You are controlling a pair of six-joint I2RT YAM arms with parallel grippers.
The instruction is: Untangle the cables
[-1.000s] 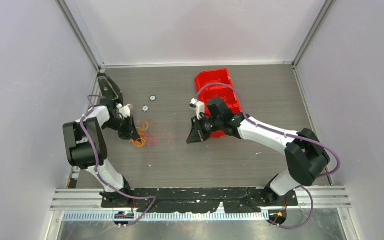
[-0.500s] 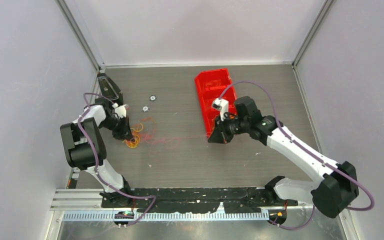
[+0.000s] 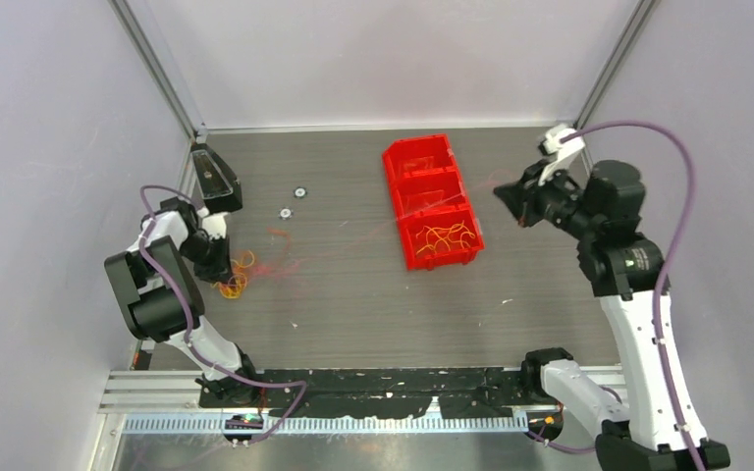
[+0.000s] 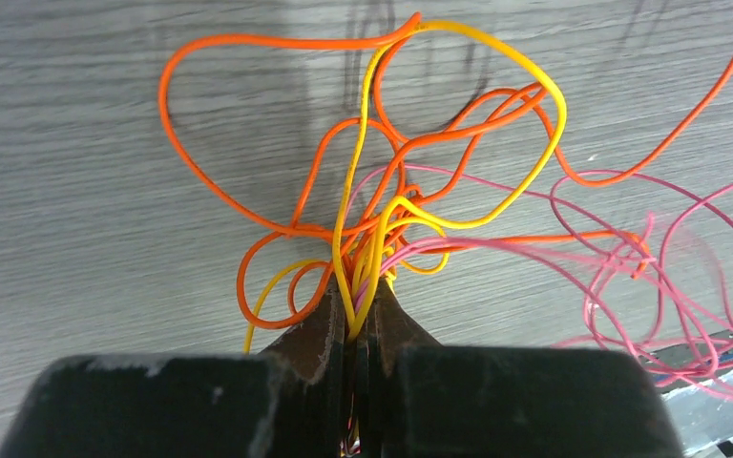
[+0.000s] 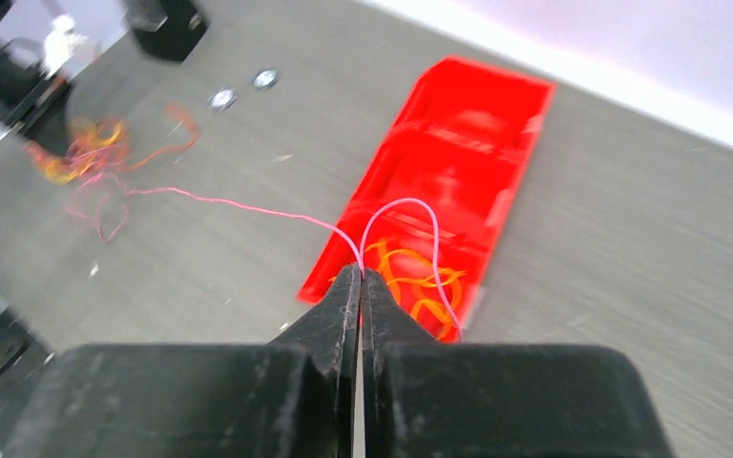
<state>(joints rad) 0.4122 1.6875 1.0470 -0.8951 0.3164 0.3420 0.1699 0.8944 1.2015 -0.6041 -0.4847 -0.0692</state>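
The cables are a tangle (image 3: 239,272) of thin orange, yellow and pink strands at the left of the table. In the left wrist view the tangle (image 4: 396,205) fans out from my left gripper (image 4: 360,310), which is shut on a bundle of its strands. My left gripper (image 3: 219,267) sits low at the tangle. My right gripper (image 3: 507,193) is raised at the far right, shut on one pink cable (image 5: 248,208). That cable stretches from the right gripper (image 5: 361,275) back over the red bin to the tangle (image 5: 81,153).
A red bin (image 3: 432,199) with three compartments stands at centre; its near compartment holds orange cables (image 3: 444,237). Two small round discs (image 3: 293,201) lie on the table at far left. A black block (image 3: 215,177) stands by the left wall.
My right gripper has swung far right and upward, drawing the pink cable out across the bin. My left gripper has shifted left with the tangle.
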